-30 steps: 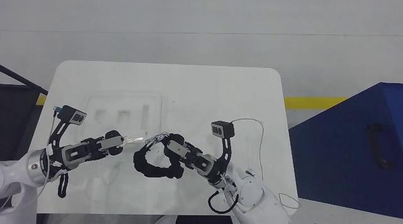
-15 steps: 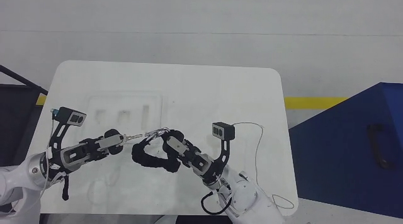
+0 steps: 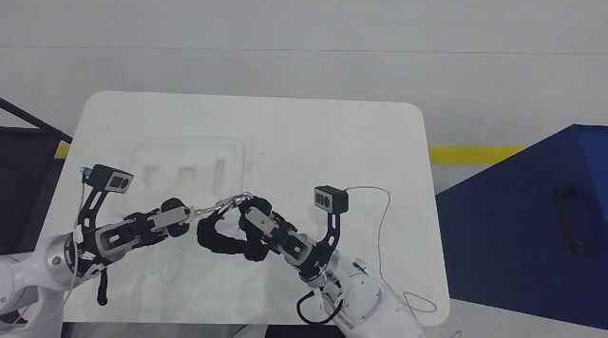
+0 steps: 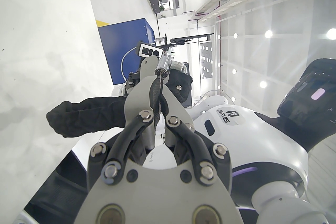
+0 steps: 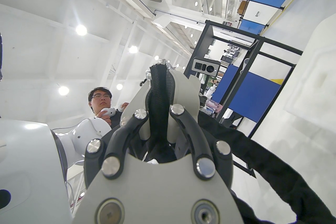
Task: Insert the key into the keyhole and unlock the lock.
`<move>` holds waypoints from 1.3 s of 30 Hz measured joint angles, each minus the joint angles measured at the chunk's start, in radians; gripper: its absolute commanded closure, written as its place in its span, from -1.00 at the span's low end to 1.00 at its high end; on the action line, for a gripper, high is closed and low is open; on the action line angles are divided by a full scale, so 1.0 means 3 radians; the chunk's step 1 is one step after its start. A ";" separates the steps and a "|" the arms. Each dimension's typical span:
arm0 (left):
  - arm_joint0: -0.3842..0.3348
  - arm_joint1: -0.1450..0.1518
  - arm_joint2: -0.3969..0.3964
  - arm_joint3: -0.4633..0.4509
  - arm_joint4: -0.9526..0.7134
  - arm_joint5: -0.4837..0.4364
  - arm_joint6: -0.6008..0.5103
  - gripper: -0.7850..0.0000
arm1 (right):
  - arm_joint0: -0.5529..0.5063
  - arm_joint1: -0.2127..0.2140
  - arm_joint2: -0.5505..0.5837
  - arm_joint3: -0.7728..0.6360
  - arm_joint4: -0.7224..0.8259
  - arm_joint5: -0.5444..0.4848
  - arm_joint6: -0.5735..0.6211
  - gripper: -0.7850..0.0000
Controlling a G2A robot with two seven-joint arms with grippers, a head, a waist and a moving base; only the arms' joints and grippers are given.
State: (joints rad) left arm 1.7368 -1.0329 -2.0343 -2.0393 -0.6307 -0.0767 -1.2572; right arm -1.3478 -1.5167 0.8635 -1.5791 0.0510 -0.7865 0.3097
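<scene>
Two arms meet in the air, well above the front part of the white tabletop (image 3: pixel 332 139). The left arm (image 3: pixel 114 232) holds the key (image 3: pixel 200 211), and the left jaws are closed tight on it, with the thin blade sticking out past the tips. The right arm (image 3: pixel 304 248) holds the lock (image 3: pixel 231 204), a shiny metal tube with a long black sleeve (image 3: pixel 217 241) that hangs down in a loop. The right jaws are closed on that black sleeve, close behind the metal tube. Both things are up off the tabletop, between the two arms, and a white tray (image 3: pixel 185 162) lies on the tabletop behind them. From the left wrist, the tip of the key touches the small round end of the lock, right at the keyhole (image 4: pixel 160 73). I cannot tell how deep the key sits, because the jaws hide most of the blade. My guess is that picking up and lining up are done, and the key is only starting to go in. Pushing it all the way, turning it and opening the lock are not done yet. The metal tube looks shut on the loop. The key must stay straight, or it may slip off the round end
</scene>
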 measured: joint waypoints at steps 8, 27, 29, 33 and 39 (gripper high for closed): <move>0.0007 0.0016 0.0001 -0.0006 -0.0019 0.0004 -0.0015 1.00 | 0.0026 0.0003 -0.0037 0.0006 0.0008 0.0024 0.0010 1.00; 0.0045 0.0063 -0.0054 -0.0030 0.0067 0.0008 -0.0111 1.00 | -0.0004 0.0105 0.0120 -0.0224 -0.0053 0.0188 0.0368 1.00; 0.0047 0.0068 -0.0068 -0.0030 0.0067 0.0013 -0.0126 1.00 | -0.0016 0.0116 0.0136 -0.0256 -0.0054 0.0207 0.0399 1.00; 0.0054 0.0081 -0.0087 -0.0038 0.0086 0.0008 -0.0178 1.00 | -0.0021 0.0140 0.0152 -0.0289 -0.0077 0.0260 0.0483 1.00; 0.0047 0.0099 -0.0097 -0.0030 0.0076 -0.0013 -0.0259 1.00 | -0.0025 0.0161 0.0132 -0.0307 -0.0125 0.0312 0.0547 1.00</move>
State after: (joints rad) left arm 1.7510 -1.0032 -2.0635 -2.0483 -0.6078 -0.0805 -1.3350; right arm -1.3554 -1.4683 0.9029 -1.6712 0.0135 -0.6928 0.4737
